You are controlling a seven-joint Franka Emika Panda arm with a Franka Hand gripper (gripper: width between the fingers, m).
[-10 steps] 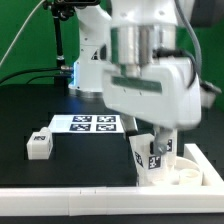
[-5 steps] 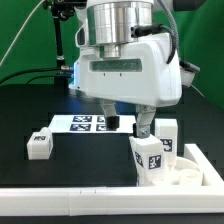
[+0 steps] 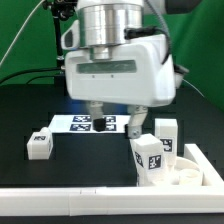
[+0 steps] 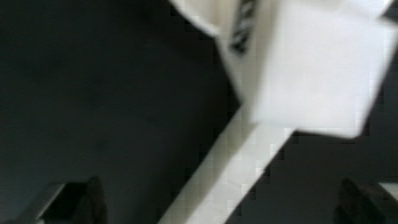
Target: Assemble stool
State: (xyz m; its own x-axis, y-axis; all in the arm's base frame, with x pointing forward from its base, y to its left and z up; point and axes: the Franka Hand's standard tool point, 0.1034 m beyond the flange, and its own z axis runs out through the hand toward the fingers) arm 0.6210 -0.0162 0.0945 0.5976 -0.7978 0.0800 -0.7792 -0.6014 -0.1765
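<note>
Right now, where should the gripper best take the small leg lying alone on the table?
Probably from straight above, closing on two opposite side faces of the leg: it lies low, tagged face to the side, with nothing close beside it.

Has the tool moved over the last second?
Yes. The tool has shifted toward the exterior view's left, away from the nearer upright leg, and now appears over the marker board.

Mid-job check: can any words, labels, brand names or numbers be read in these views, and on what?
No words, numbers or brand names can be read in either view.
Marker board: black-and-white square tags only, patterns without lettering.
Loose leg: one small tag, pattern only, too small to make out.
Upright leg: one tag, pattern only.
Wrist view: too blurred, nothing legible.
</note>
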